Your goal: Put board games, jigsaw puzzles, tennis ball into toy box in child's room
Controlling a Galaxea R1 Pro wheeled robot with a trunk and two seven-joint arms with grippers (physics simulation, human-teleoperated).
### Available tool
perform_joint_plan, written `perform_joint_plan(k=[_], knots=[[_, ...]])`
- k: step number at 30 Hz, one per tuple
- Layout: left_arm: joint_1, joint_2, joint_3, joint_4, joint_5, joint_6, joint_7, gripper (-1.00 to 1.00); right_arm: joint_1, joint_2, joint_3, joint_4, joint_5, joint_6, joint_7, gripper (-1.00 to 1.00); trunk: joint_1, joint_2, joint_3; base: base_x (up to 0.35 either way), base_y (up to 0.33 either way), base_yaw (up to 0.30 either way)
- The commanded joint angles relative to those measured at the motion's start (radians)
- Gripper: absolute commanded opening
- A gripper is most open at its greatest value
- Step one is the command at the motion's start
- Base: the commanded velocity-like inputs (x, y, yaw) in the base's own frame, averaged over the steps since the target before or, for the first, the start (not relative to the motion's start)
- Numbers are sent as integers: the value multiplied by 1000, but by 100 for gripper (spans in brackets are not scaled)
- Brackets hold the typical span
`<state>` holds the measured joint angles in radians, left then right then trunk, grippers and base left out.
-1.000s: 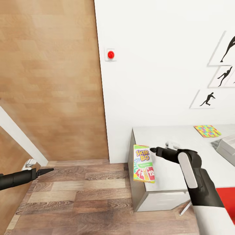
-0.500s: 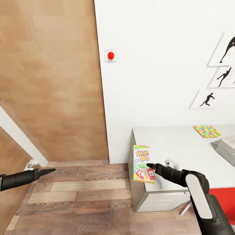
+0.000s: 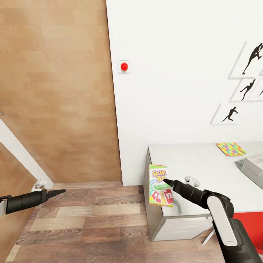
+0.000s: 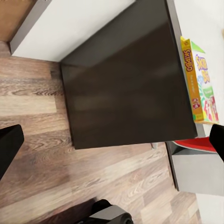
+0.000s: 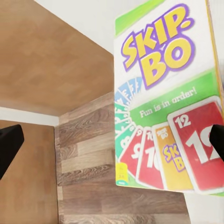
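The right gripper (image 3: 165,180) is still above the Skip-Bo box (image 3: 160,185) at the counter (image 3: 204,164) corner, jaws apart, ready to grasp; left gripper (image 3: 61,191) jaws apart.

I count one game box (image 3: 160,185), the Skip-Bo one, at the worktop's (image 3: 204,164) left front corner. One puzzle board (image 3: 230,149) lies near the worktop's back edge. One plastic bin (image 3: 254,166) sits at its right edge, partly cut off from my sight. On the wall I count one red button (image 3: 124,66) and four silhouette pictures (image 3: 231,114). My own hands make two: left hand (image 3: 61,191) and right hand (image 3: 166,180).
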<state>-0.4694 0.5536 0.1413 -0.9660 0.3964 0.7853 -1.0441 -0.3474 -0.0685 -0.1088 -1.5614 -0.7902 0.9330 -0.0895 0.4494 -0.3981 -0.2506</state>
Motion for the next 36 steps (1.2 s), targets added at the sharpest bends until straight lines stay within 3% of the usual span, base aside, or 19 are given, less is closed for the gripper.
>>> perform_joint_plan(k=[1,10,36], knots=[[-1,0,0,0,2,6,-1,100,-1,-2,0,-2,-10,3,-2,100,1,-2,0,0,0,0],[-1,-1,7,0,0,6,-7,100,-1,-6,0,-2,-9,0,45,100,1,-2,15,0,0,0],[-6,-5,31,3,11,10,-10,100,-1,-7,0,-3,-3,-2,51,100,1,-2,57,0,0,26]])
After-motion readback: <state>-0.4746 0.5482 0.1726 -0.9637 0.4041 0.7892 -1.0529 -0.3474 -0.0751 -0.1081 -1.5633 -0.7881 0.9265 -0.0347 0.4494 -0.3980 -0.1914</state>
